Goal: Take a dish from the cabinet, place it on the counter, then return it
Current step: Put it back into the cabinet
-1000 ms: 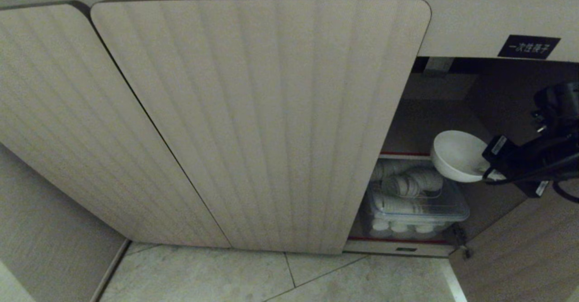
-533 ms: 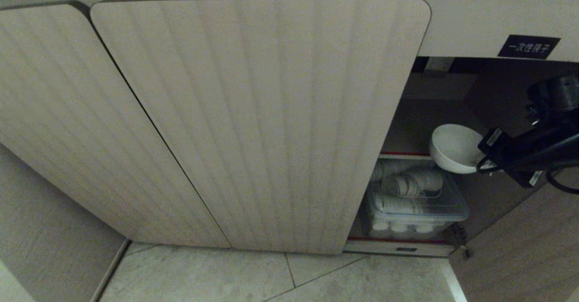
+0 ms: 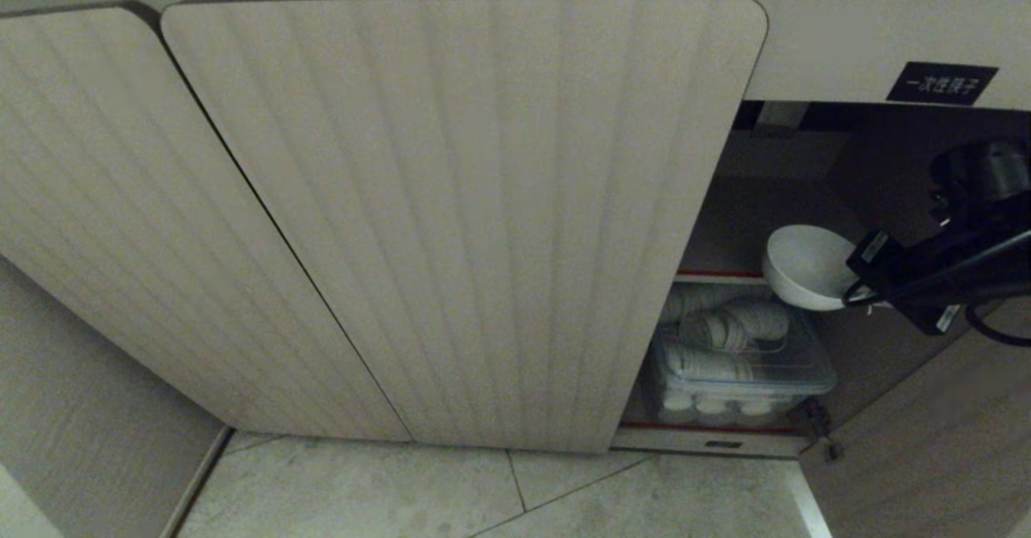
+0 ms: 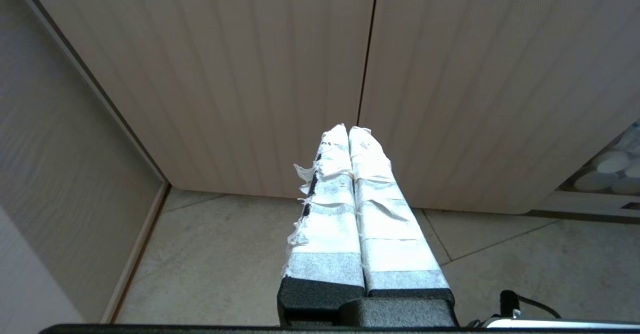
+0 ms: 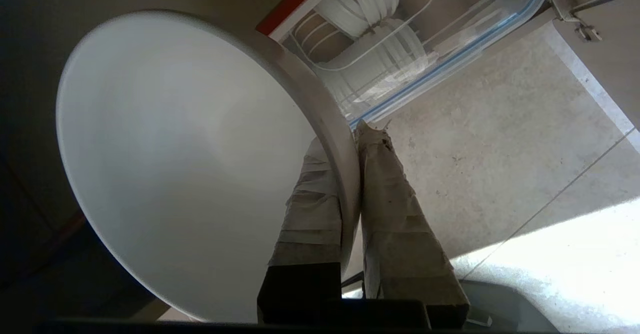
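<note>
Pinching the dish by its rim, right gripper jaws nearly closed, inside the cabinet; left gripper shut, empty.

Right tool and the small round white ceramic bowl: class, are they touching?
Touching. The right wrist view shows the right tool shut on the small round white ceramic bowl, one taped finger inside the rim, one outside.

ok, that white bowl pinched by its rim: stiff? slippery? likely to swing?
Likely rigid: the white bowl keeps its round shape though the right pincer clamps only its rim. Probably slippery, since the surface looks smooth and glazed. Held at one edge and tilted, it may pivot or slip, and it would likely chip against the red-edged shelf.
</note>
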